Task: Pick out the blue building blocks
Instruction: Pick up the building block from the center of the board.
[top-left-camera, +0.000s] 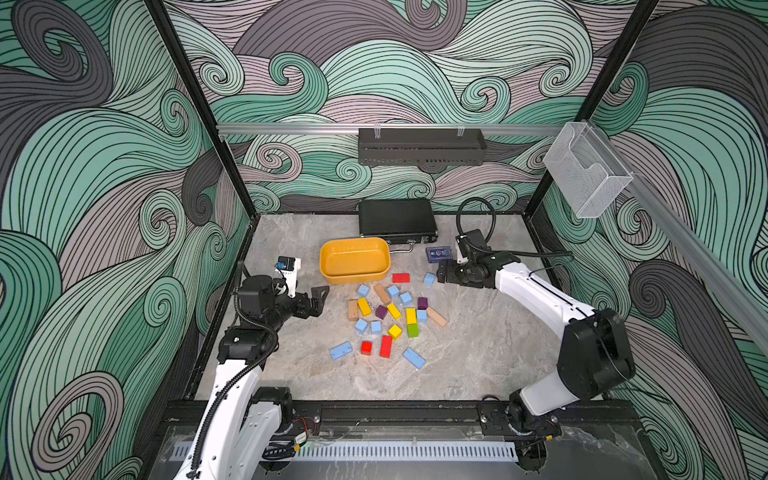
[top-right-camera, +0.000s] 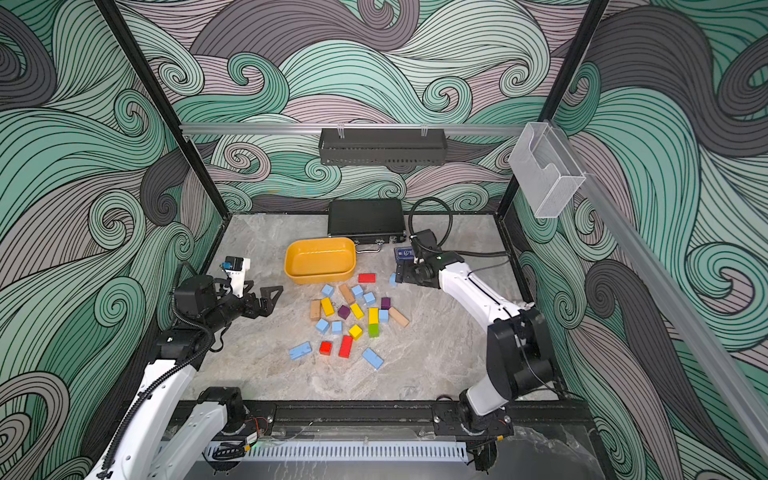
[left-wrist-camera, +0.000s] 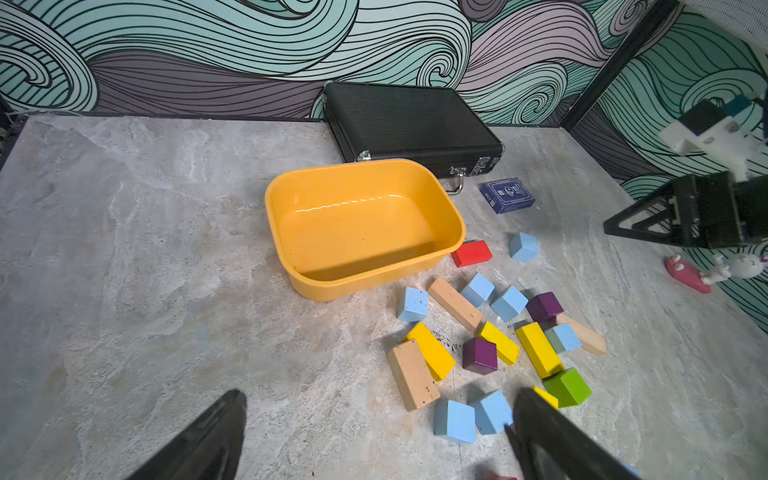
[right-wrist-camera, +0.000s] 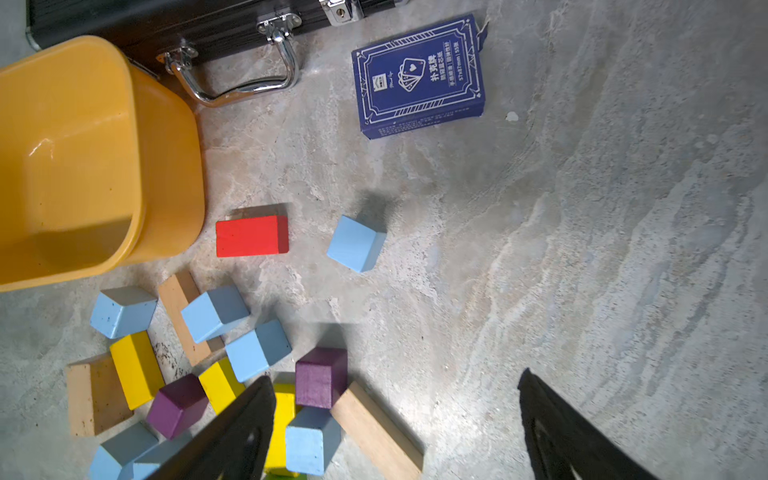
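Several light blue building blocks lie mixed with other coloured blocks mid-table, among them a long brick (top-left-camera: 340, 350) and another long brick (top-left-camera: 414, 358) nearest the front. One blue cube (top-left-camera: 429, 279) (right-wrist-camera: 356, 243) sits apart, just off the fingertips of my right gripper (top-left-camera: 439, 277) (right-wrist-camera: 395, 395), which is open, empty and hangs low over the table. My left gripper (top-left-camera: 321, 300) (left-wrist-camera: 378, 415) is open and empty left of the pile, with two blue cubes (left-wrist-camera: 455, 420) on the table near one finger. The yellow tub (top-left-camera: 354, 259) behind the pile holds nothing.
A black case (top-left-camera: 397, 220) stands against the back wall, and a navy card box (top-left-camera: 439, 253) lies beside it. A red brick (top-left-camera: 401, 277) lies between the tub and the lone cube. Yellow, purple, tan, green and red blocks crowd the blue ones.
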